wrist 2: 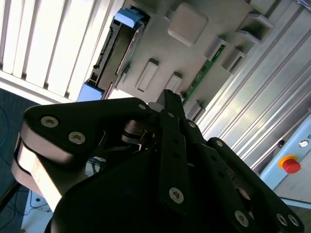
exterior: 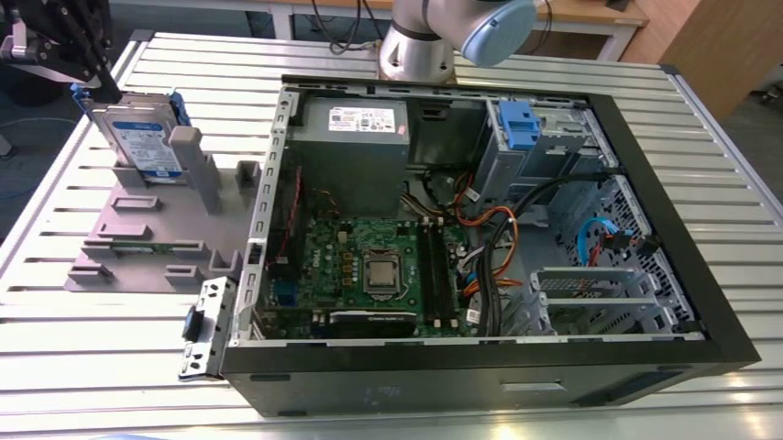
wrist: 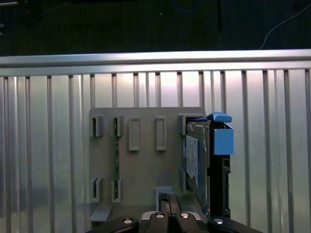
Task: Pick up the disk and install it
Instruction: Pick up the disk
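The disk [exterior: 143,137], silver with a white-and-blue label and a blue bracket, stands on edge in the grey stand [exterior: 135,225] at the exterior view's left, beside the open computer case [exterior: 490,229]. My black gripper [exterior: 103,89] hangs just above the disk's upper corner on the side away from the case. In the first wrist view the disk [wrist: 194,162] sits to one side of my gripper [wrist: 169,199], whose fingers are together with nothing between them. The second wrist view has the disk [wrist 2: 115,48] edge-on beyond my gripper [wrist 2: 167,94].
Inside the case are a motherboard [exterior: 367,261], a power supply [exterior: 355,124], cable bundles [exterior: 490,238] and a drive bay with a blue bracket [exterior: 519,122]. A green circuit strip [wrist: 115,160] stands in the stand. The slatted metal table [exterior: 110,339] surrounds everything. A red button [wrist 2: 290,165] sits off the table.
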